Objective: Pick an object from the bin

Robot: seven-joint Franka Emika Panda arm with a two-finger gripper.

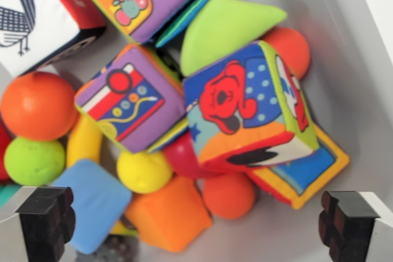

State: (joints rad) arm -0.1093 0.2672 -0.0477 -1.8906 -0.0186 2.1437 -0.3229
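The grey bin (344, 78) carries a jumble of soft toys. On its floor lie an orange ball (228, 196), an orange block (167, 214), a blue block (95, 204) and a flat blue-and-orange cushion (313, 173). Bare floor shows along the wrist view's right.

Grey bin (350, 53) crammed with tilted soft cubes, balls, foam blocks.

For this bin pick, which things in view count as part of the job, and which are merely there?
Part of the job:
- grey bin
- gripper, jaws open
- red-dog cube, purple cube, orange ball, yellow ball, blue block: all candidates

Merely there:
- nothing visible outside the bin
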